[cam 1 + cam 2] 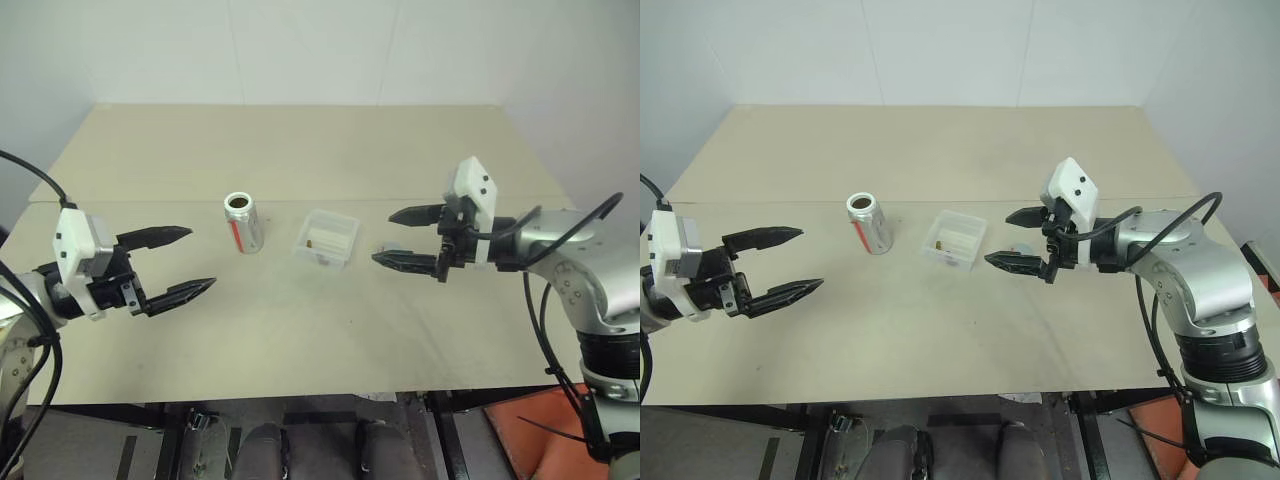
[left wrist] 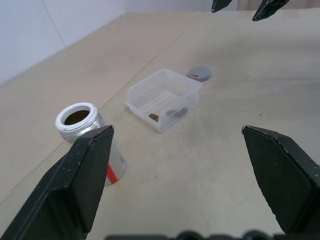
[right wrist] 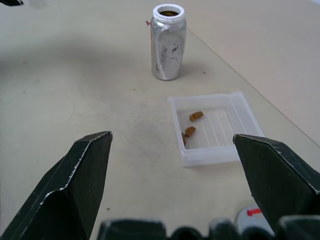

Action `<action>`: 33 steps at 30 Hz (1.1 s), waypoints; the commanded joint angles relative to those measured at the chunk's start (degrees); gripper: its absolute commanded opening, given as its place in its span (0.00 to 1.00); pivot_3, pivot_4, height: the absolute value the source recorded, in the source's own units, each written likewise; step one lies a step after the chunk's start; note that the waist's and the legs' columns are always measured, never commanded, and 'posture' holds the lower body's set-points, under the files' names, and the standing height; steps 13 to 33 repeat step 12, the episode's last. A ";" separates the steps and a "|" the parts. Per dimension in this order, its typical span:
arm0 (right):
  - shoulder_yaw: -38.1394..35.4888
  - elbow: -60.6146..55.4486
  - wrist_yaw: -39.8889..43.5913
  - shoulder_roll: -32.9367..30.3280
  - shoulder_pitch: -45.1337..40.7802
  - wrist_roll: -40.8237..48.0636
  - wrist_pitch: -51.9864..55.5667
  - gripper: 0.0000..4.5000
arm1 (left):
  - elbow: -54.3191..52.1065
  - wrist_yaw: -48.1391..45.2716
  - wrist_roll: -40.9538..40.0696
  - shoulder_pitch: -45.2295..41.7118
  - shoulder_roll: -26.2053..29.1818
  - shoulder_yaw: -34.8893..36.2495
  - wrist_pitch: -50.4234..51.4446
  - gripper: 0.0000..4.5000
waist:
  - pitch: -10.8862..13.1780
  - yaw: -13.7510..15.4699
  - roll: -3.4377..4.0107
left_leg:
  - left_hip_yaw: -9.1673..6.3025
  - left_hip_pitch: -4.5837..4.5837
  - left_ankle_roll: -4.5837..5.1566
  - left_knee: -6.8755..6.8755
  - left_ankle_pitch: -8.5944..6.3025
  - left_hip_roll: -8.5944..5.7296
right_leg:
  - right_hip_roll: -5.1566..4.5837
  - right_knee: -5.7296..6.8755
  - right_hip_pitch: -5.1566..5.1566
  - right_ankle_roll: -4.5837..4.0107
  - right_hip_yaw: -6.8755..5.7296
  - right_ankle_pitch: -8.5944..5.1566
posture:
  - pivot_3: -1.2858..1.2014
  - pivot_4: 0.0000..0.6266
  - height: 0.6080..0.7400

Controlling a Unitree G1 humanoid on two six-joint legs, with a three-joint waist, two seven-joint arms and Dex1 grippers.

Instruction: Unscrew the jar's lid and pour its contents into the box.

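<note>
The silvery jar (image 1: pixel 243 222) with its red stripe stands upright on the table, mouth uncovered, brownish inside (image 2: pixel 76 117). To its right lies the clear box (image 1: pixel 326 238) holding a few small brown bits of the contents (image 3: pixel 196 116). The grey lid (image 2: pixel 200 73) with a red mark lies flat on the table just right of the box. My left gripper (image 1: pixel 200 259) hovers open and empty left of the jar, pointing toward it. On the far side of the box my right gripper (image 1: pixel 384 237) stands open and empty above the lid, pointing toward the box.
The beige table (image 1: pixel 300 330) has a seam running across it behind the jar. Its front edge is close to me and a white wall rises behind its far edge.
</note>
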 commanded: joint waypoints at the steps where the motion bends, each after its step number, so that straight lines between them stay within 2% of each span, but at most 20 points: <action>1: -3.17 -3.33 -1.01 -1.06 0.68 1.18 0.29 1.00 | -1.40 -0.01 -1.47 -0.65 0.10 0.76 -0.35 0.99 | 0.00 0.00 0.00 | 0.00 0.02 0.00 0.00 0.00 0.00 | 0.00 0.01 0.00 0.00 0.01 0.00 | 0.52 0.24 1.00; 10: -4.86 -6.79 -2.90 -1.72 3.64 2.46 0.46 1.00 | -0.32 -1.15 -1.91 -1.94 0.83 -0.02 -0.43 0.99 | 0.00 0.07 0.00 | 0.01 0.05 0.00 -0.02 0.00 0.00 | 0.00 0.00 0.02 0.00 0.02 0.00 | 0.52 0.24 1.00; 33: -4.57 -6.87 -3.11 -1.83 3.68 2.10 0.08 1.00 | 0.27 -1.48 -1.84 -2.77 0.76 -0.44 -0.50 0.99 | 0.00 0.06 0.00 | 0.01 0.06 0.00 -0.02 0.00 0.00 | 0.00 0.00 0.02 0.00 0.03 0.00 | 0.52 0.24 1.00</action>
